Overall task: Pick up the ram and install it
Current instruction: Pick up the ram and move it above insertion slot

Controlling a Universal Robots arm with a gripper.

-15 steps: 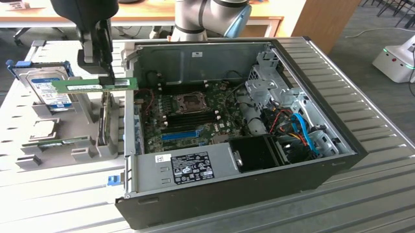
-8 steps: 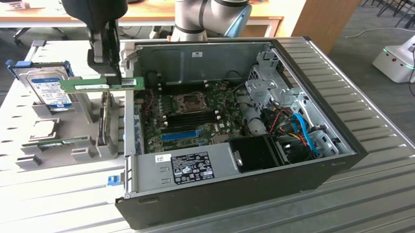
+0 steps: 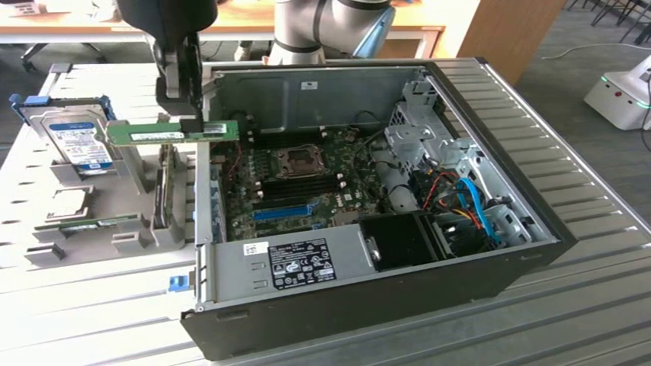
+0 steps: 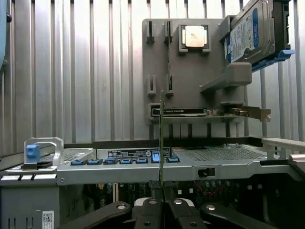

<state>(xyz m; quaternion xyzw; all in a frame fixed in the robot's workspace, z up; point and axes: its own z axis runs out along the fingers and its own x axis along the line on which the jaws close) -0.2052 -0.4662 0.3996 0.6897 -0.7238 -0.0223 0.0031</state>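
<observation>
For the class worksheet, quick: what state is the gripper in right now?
Gripper: closed, holding the green RAM stick near its middle.

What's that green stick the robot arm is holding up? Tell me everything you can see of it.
It is the ram: a long, thin green circuit board with a white label and a black chip. The tool clamps it from above. It hangs level, on edge, in the air at the open computer case's edge, touching nothing else.
</observation>
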